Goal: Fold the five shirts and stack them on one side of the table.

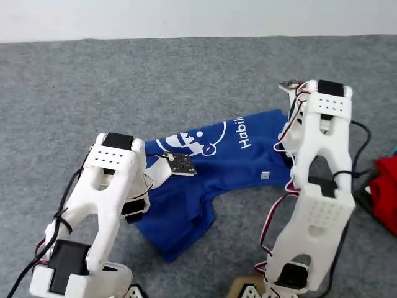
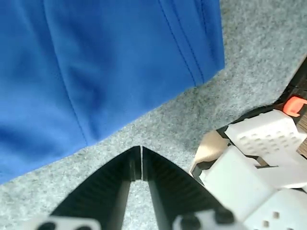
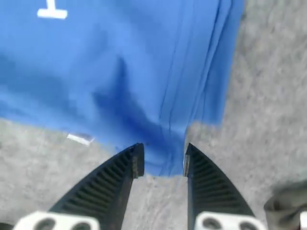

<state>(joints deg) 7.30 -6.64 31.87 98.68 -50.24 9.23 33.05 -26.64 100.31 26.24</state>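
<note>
Left gripper (image 2: 141, 152): jaws pressed together, empty, over grey mat (image 2: 249, 57) just off the near edge of the blue shirt (image 2: 96, 72). Right gripper (image 3: 162, 154): jaws spread, tips straddling the shirt's right-end edge. Shirt lies mostly flat mid-table. Risk: right pinch may catch one layer or the mat. With the left pinning nothing, the shirt would likely drag and the fold skew.
</note>
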